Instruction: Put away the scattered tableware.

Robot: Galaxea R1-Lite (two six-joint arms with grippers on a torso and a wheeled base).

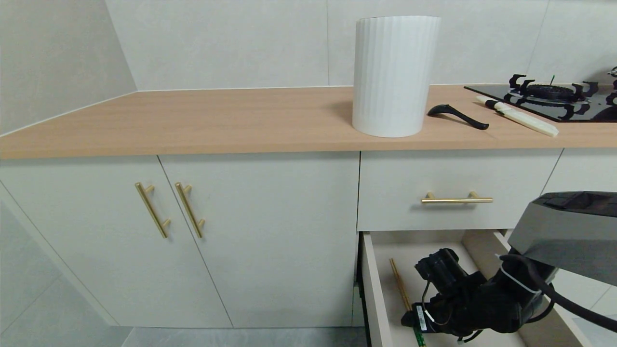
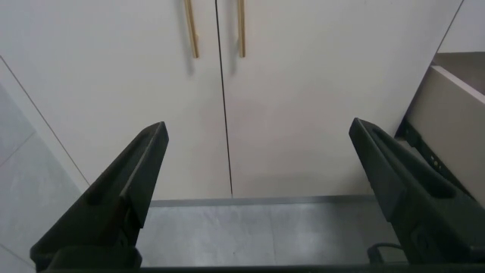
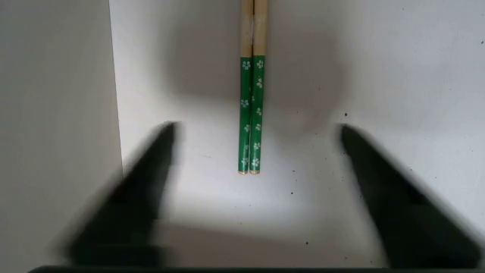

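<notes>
Two chopsticks (image 3: 253, 91) lay in the open drawer (image 1: 373, 289), with the right pincer (image 3: 256, 130) spread over them.

Both sticks were side by side and touching on the drawer floor, near its left wall, their green flowered ends toward the pincer; its two fingers (image 3: 144, 197) stood one on each side of the pair, apart from it and pinching nothing; the left pincer (image 2: 256, 144) was likewise spread and empty, facing the two cabinet doors (image 2: 227, 114) with their two gold handles (image 1: 168, 209); on the wooden desk (image 1: 193, 120) stood one white ribbed canister (image 1: 394, 77), and to its right lay one black spoon (image 1: 458, 115) and one pale knife (image 1: 518, 115), the knife just beside the stove top (image 1: 549, 91); one closed drawer (image 1: 458, 188) sat above the open one.
</notes>
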